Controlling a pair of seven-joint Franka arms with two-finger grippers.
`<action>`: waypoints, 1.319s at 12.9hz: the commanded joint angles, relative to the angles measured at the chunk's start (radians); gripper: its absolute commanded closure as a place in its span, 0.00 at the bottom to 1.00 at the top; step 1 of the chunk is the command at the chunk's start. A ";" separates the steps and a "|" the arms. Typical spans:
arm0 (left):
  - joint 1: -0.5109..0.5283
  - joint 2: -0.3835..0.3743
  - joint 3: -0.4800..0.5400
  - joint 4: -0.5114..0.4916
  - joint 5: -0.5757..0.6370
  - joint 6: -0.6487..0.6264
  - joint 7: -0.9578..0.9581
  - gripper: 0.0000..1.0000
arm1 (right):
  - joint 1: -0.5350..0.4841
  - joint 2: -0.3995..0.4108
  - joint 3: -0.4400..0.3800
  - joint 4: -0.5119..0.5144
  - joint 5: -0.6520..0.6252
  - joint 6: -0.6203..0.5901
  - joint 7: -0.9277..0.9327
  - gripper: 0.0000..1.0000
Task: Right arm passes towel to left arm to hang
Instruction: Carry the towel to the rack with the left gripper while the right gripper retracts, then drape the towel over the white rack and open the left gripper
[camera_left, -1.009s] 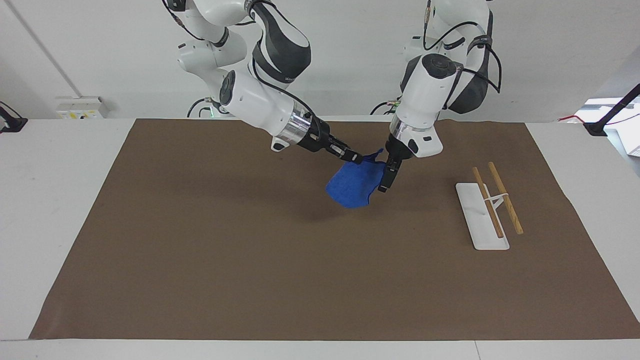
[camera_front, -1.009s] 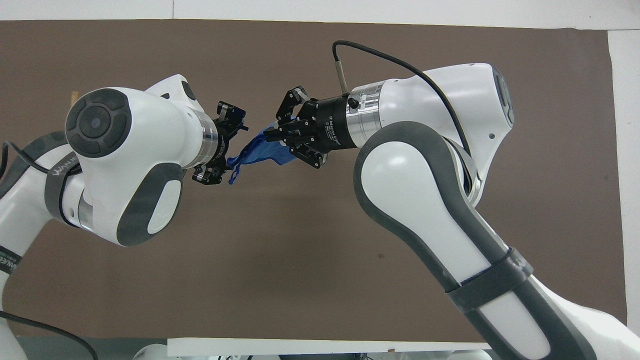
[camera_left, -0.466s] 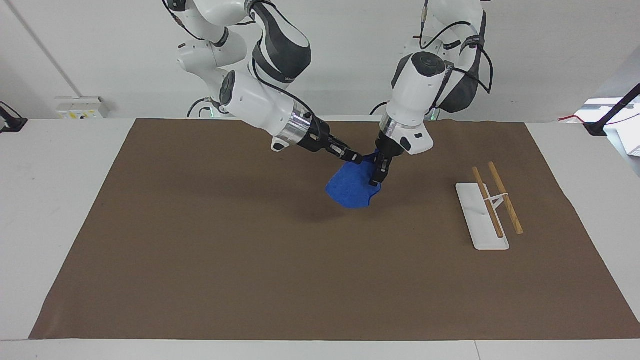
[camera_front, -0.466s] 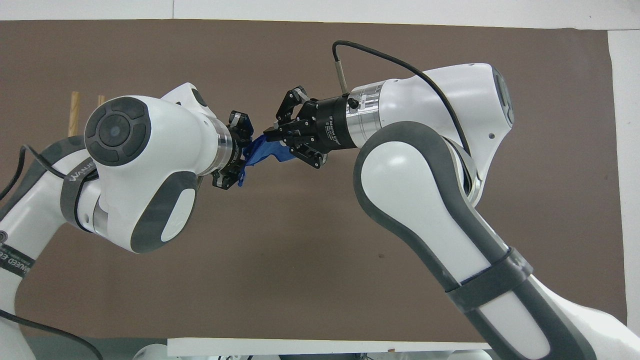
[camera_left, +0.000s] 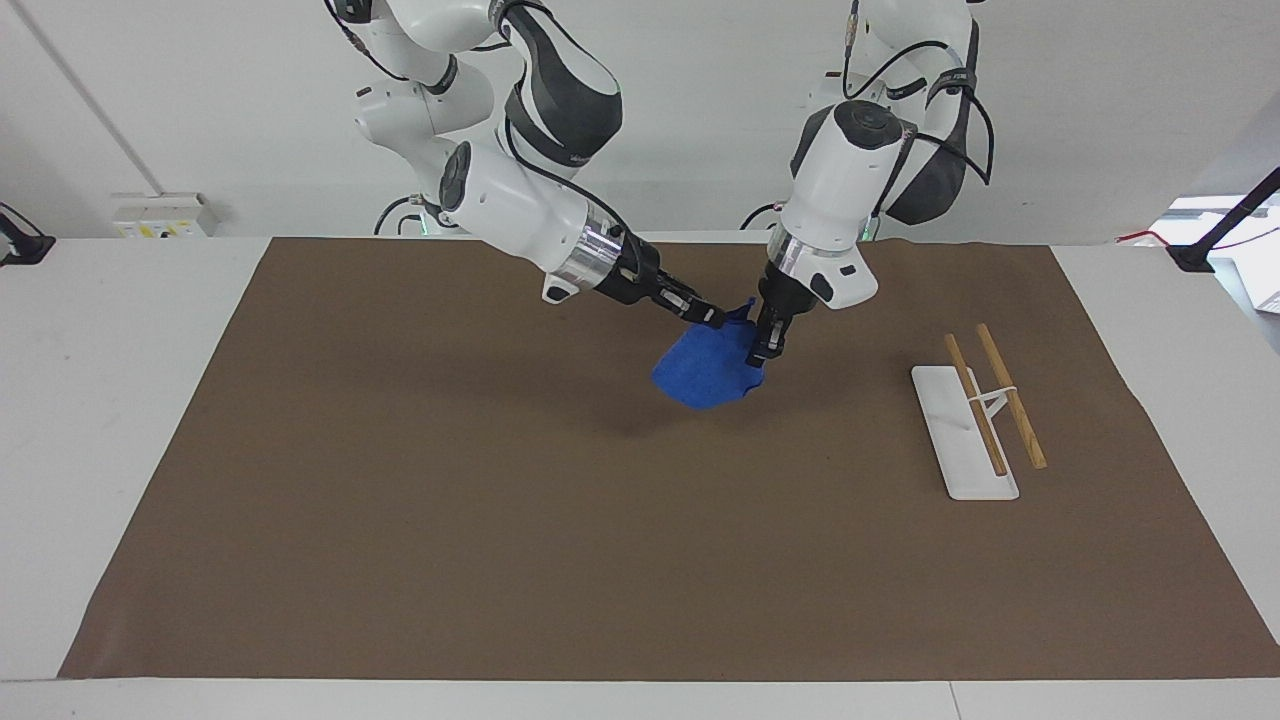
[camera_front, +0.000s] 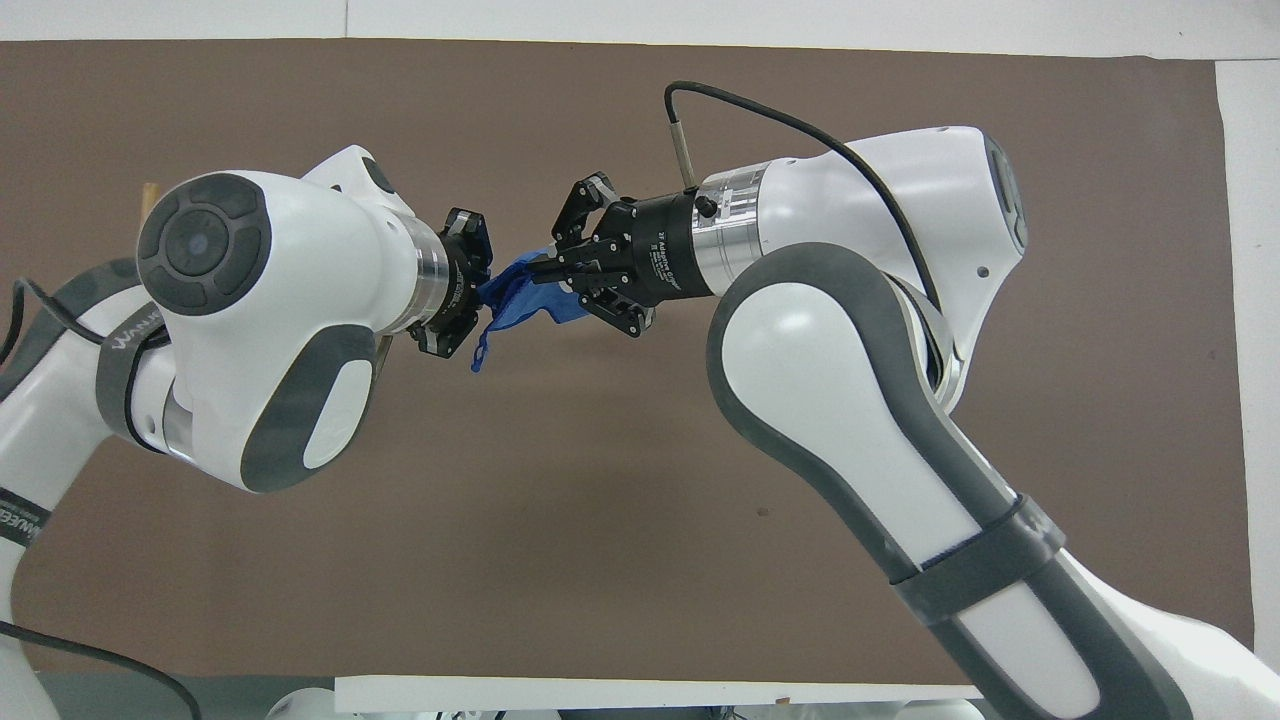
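The blue towel (camera_left: 705, 372) hangs in the air over the middle of the brown mat, bunched between both grippers. My right gripper (camera_left: 712, 317) is shut on its upper corner. My left gripper (camera_left: 765, 350) points down at the towel's edge on the left arm's side, and its fingers are closed on that edge. From overhead the towel (camera_front: 520, 295) stretches as a short band from the left gripper (camera_front: 478, 292) to the right gripper (camera_front: 548, 268). A small loop dangles below the band.
The white rack (camera_left: 950, 420) with two wooden rods (camera_left: 1010, 395) stands on the brown mat (camera_left: 400, 500) toward the left arm's end. From overhead only a rod tip (camera_front: 150, 190) shows past the left arm.
My left gripper moved in onto the towel's edge and closed on it. The towel's lower part has lifted on that side. My right gripper has held still.
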 joint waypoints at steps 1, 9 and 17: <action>0.008 0.057 0.004 0.112 -0.001 -0.063 0.001 1.00 | 0.007 -0.002 -0.001 -0.007 -0.005 0.024 -0.017 0.24; 0.101 0.032 0.021 0.225 0.080 -0.131 0.261 1.00 | -0.226 -0.012 -0.007 -0.064 -0.655 -0.010 -0.482 0.00; 0.446 0.008 0.022 0.156 0.092 -0.173 0.839 1.00 | -0.463 -0.059 -0.016 0.216 -1.094 -0.535 -0.861 0.00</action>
